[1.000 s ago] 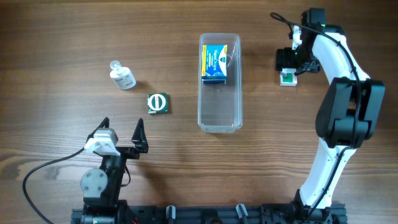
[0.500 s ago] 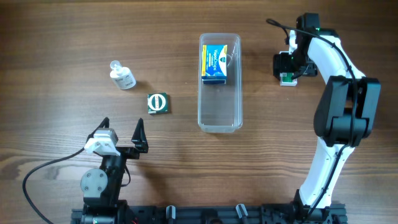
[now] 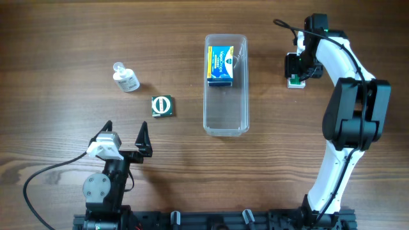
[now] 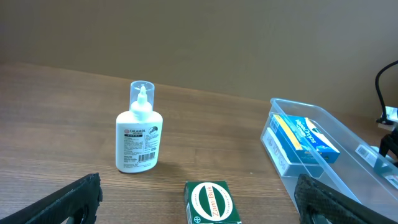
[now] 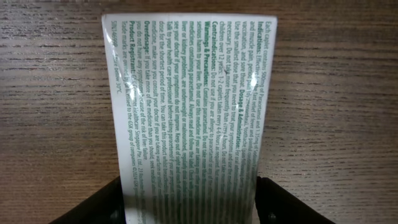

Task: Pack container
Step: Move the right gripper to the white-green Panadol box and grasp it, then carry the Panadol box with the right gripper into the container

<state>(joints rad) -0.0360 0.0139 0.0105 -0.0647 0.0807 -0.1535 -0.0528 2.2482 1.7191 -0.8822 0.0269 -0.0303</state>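
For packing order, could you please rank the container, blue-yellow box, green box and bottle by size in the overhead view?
1. container
2. blue-yellow box
3. green box and bottle: they look about alike, so not ranked.

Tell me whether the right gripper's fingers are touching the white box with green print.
Cannot tell. The right wrist view shows the fingers flanking the white box at its edges, but neither a gap nor contact is plain.
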